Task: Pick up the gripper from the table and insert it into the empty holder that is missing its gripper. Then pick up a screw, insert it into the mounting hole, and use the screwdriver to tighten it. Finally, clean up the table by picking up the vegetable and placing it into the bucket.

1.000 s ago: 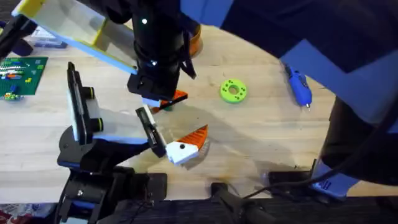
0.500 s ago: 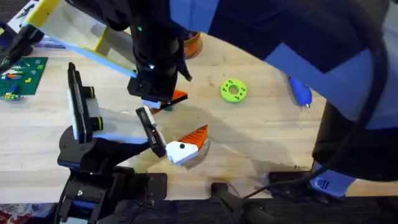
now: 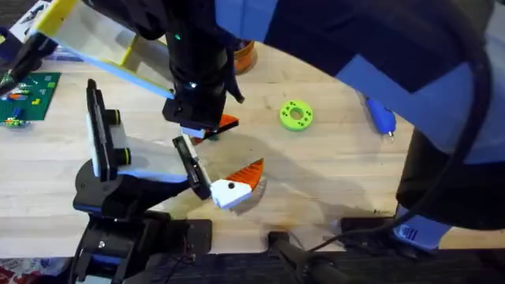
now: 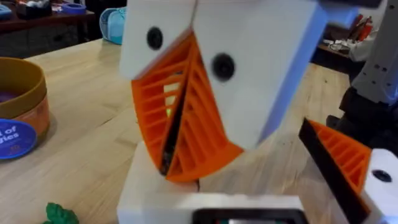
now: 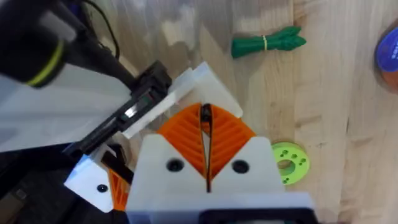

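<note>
Only the right robot gripper looks clenched, holding a small black screw; one green vegetable, one screwdriver (image 3: 380, 115), one bucket (image 4: 18, 112).

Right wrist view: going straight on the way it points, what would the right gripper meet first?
Likely the white block just past the right gripper, beside the holder and its black plate; depth is unclear.

Both arms are matte black and white tubes with rounded joint housings, large and dark in the overhead view. The left arm (image 3: 197, 55) carries a small green light at 12 o'clock on its upper housing. Each gripper has white plastic finger blocks with one round black dot apiece and orange ribbed triangular pads: the left gripper (image 4: 180, 134) and the right gripper (image 5: 206, 146). Black cables trail at the bases near 6 o'clock.
</note>
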Controlling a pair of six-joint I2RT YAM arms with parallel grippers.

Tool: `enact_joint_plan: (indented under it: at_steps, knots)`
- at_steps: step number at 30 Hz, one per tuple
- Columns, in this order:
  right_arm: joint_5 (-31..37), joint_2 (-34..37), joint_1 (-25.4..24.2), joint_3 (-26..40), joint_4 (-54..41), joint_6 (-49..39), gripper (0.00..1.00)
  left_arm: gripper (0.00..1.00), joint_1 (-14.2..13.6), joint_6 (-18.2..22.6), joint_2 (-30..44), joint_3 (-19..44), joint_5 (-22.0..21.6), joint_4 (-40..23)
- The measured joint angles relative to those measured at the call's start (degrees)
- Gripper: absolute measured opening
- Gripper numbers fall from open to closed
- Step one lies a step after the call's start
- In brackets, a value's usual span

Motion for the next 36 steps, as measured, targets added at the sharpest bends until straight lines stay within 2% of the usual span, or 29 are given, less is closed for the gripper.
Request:
enact_joint_plan:
  at_steps: [17, 18, 19, 20, 22, 25, 26, 28, 36]
  knots:
    - [0.0, 0.0, 0.0, 0.0, 0.0, -1.1, 0.004, 0.986, 0.0, 0.0, 0.0, 0.0, 0.0, 0.0]
    - [0.0, 0.0, 0.0, 0.0, 0.0, -1.2, 0.029, 0.986, 0.0, 0.0, 0.0, 0.0, 0.0, 0.0]
    - [0.0, 0.0, 0.0, 0.0, -0.1, -1.2, 0.064, 0.986, 0.0, 0.0, 0.0, 0.0, 0.0, 0.0]
    - [0.0, 0.0, 0.0, 0.0, -0.1, -1.2, 0.159, 0.986, 0.0, 0.0, 0.0, 0.0, 0.0, 0.0]
    - [0.2, 0.0, 0.0, 0.0, -0.1, -1.3, 0.425, 0.986, 0.0, 0.0, 0.0, 0.0, 0.0, 0.0]
    - [1.6, 0.0, -0.6, 0.0, -0.5, -1.4, 0.891, 0.986, 0.0, 0.0, 0.0, 0.0, 0.1, 0.0]
    - [1.8, -0.1, -1.0, 0.1, -0.5, -1.6, 0.963, 0.986, 0.0, 0.0, 0.0, 0.0, 0.1, 0.0]
    - [1.7, -0.1, -1.4, 0.1, -0.5, -1.7, 0.993, 0.986, 0.0, 0.0, 0.0, 0.0, 0.1, 0.0]
    - [1.8, -0.1, -1.3, 0.1, -0.6, -1.7, 0.994, 0.986, 0.0, -0.1, 0.0, 0.0, 0.2, 0.0]
